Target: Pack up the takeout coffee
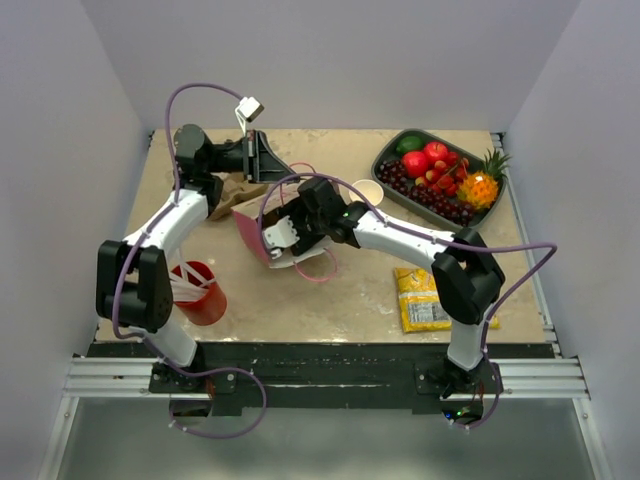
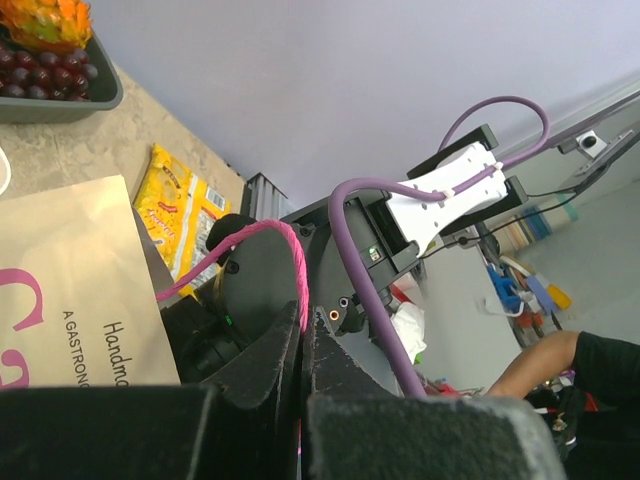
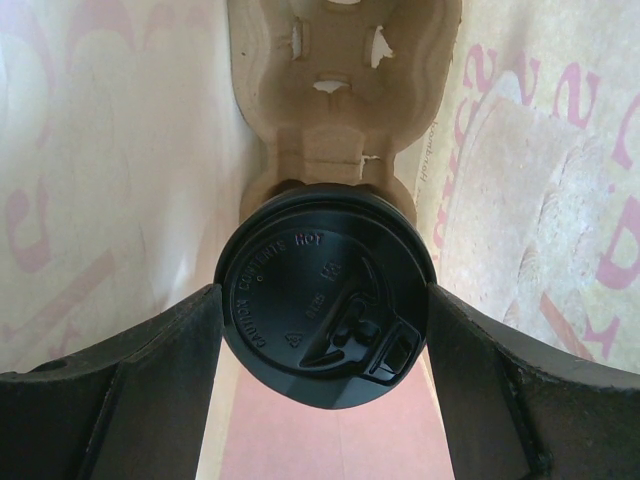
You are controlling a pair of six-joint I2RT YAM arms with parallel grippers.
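The right gripper point(image 3: 322, 300) fills the bottom of its wrist view. Its two dark fingers point(image 3: 150, 370) are spread wide and pressed against opposite sides of the round black lid of the takeout coffee point(image 3: 300, 265). The raised lettering on the lid can be read, but the cup body under it is hidden. The coffee is inside the paper bag point(image 1: 252, 228), between the bag's cream walls with their pink print. It is just in front of a brown pulp cup carrier point(image 3: 325, 120) that lies deeper in the bag. Whether the cup is seated in one of the carrier's wells cannot be told.

The left gripper point(image 2: 303, 365) is pinched shut on the pink handle point(image 2: 292, 262) of the bag. The cord runs up out of the closed jaws, and the top view shows this gripper at the bag's far edge.

In the top view the bag lies tipped on the table point(image 1: 340, 290), with its mouth toward the right arm, which reaches in from the right.

- A lidless white cup point(image 1: 367, 190) is just beside the bag, on its right.
- A fruit tray point(image 1: 398, 142) is further right of the bag and further back.
- A yellow packet point(image 1: 425, 298) is to the right of the bag and nearer the arm bases.
- A red cup point(image 1: 203, 295) holding white straws is on the near left of the bag.
- A crumpled brown paper point(image 1: 232, 186) touches the bag's far left corner.
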